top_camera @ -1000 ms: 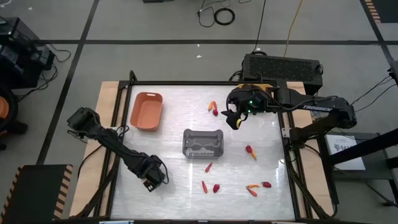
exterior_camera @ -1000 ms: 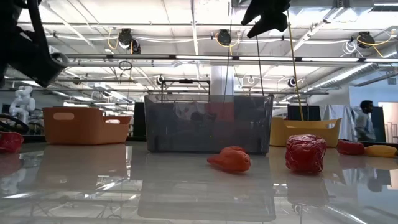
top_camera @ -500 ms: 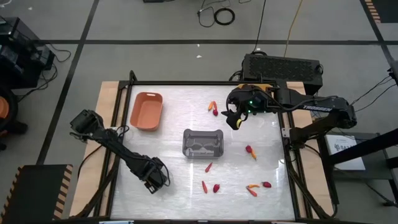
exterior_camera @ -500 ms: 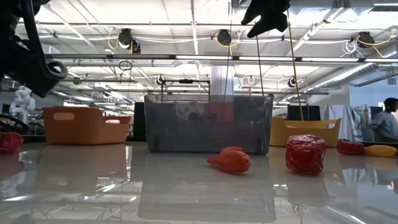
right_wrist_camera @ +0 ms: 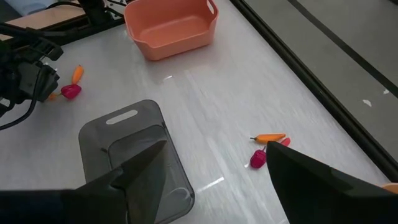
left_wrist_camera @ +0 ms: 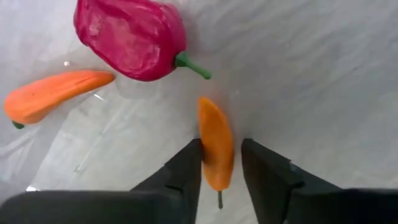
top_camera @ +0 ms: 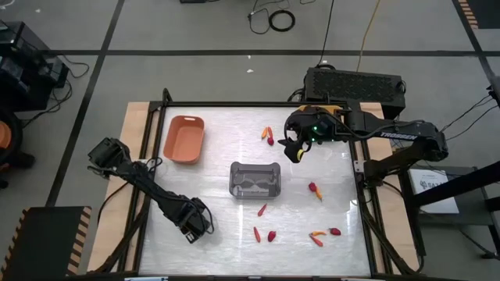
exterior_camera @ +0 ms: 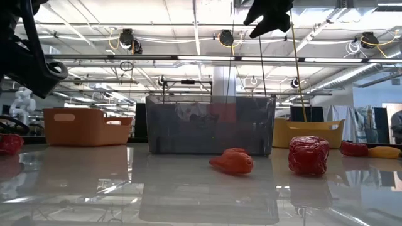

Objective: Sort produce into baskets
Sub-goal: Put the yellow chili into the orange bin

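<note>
My left gripper (top_camera: pixel 195 222) points down at the table's near left, its fingers open on either side of a small orange pepper (left_wrist_camera: pixel 215 146) lying flat. A red pepper (left_wrist_camera: pixel 129 37) and a second orange piece (left_wrist_camera: pixel 50 96) lie just beyond it. More produce is scattered near the grey basket (top_camera: pixel 255 179), such as a red piece (top_camera: pixel 271 236) and an orange one (top_camera: pixel 262 209). The terracotta basket (top_camera: pixel 184 139) stands far left. The yellow basket (exterior_camera: pixel 308 133) shows behind. My right gripper (top_camera: pixel 293 147) hangs open, high over the far right. My left gripper brackets the orange pepper's stem half (left_wrist_camera: pixel 217 177) from above, fingers pointing down, the piece running between them lengthwise. One finger (left_wrist_camera: pixel 186 168) stands right at its side; a narrow gap shows before the other finger (left_wrist_camera: pixel 264 174). Whether either touches it, I cannot tell. The pepper lies on the table.
A black box (top_camera: pixel 355 84) sits beyond the table's far right edge. Three pieces (top_camera: pixel 268 136) lie close to my right gripper. Bare tabletop lies between the terracotta basket and my left gripper. The table's black frame (top_camera: pixel 156 156) runs along its left edge.
My left gripper has sunk a little toward the table over the pieces at the near left. The right arm and all produce have stayed where they were.
</note>
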### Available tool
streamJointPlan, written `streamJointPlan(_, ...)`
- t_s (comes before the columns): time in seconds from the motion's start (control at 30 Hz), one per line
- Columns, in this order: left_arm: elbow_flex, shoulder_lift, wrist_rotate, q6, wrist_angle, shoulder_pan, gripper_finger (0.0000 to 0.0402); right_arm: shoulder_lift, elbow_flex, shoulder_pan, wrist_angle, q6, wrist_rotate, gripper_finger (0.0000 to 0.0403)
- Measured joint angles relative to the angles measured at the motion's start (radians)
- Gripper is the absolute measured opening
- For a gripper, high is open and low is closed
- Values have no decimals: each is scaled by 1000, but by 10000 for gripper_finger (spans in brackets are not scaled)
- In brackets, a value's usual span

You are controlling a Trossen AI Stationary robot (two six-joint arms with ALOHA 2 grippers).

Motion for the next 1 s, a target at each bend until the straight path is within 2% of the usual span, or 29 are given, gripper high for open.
streamJointPlan(0.27, -4, -61, -22, 47, -11, 5, 63, 0, 0, 0, 1, 0, 0, 263)
streamJointPlan(0.43, 2, -190, -61, 107, -22, 30, 59, 0, 0, 0, 2, 0, 0, 263)
streamJointPlan(0.53, 10, -289, -140, 138, -22, 65, 58, 0, 0, 0, 10, 0, 0, 263)
streamJointPlan(0.8, 11, -531, -427, 174, -57, 268, 58, 0, 0, 0, 52, 5, 0, 263)
streamJointPlan(0.9, 11, -586, -490, 228, -101, 369, 58, 0, 0, 0, 55, 22, 0, 263)
streamJointPlan(1.0, 11, -608, -507, 287, -152, 490, 58, 0, 0, 0, 56, 42, 0, 263)
